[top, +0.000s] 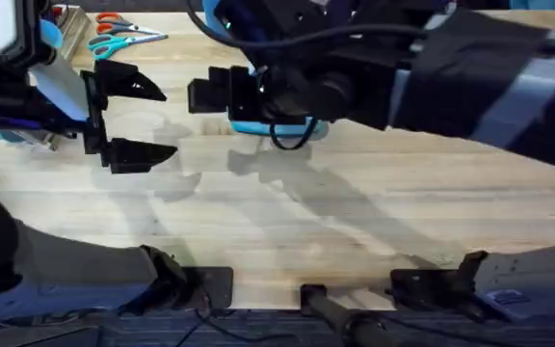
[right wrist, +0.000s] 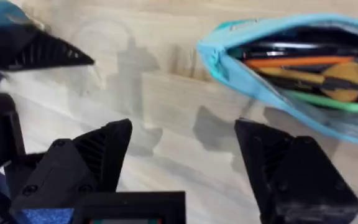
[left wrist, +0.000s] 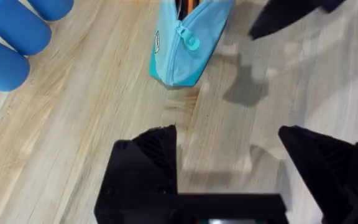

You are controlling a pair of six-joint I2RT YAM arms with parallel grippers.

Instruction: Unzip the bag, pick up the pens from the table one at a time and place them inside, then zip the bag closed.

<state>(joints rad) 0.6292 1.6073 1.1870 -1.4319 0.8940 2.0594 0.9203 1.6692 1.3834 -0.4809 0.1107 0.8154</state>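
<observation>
bag (right wrist: 291,74): lies on the table (top: 355,212), mouth unzipped
pens (right wrist: 291,62): orange and dark ones inside the bag
left gripper (top: 128,120): released, empty, beside the bag
right gripper (right wrist: 185,155): released, empty, near the bag
left to do: zipping, it seems

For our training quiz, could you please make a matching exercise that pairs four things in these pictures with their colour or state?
Things:
1. the bag
2. the left claw
3. the blue cylinders
4. the scissors

States:
A. lying at the far edge of the table, orange and teal handles
B. unzipped, with pens inside
C. open, hovering above bare wood
D. lying side by side on the wood

Pairs: 1-B, 2-C, 3-D, 4-A
</observation>
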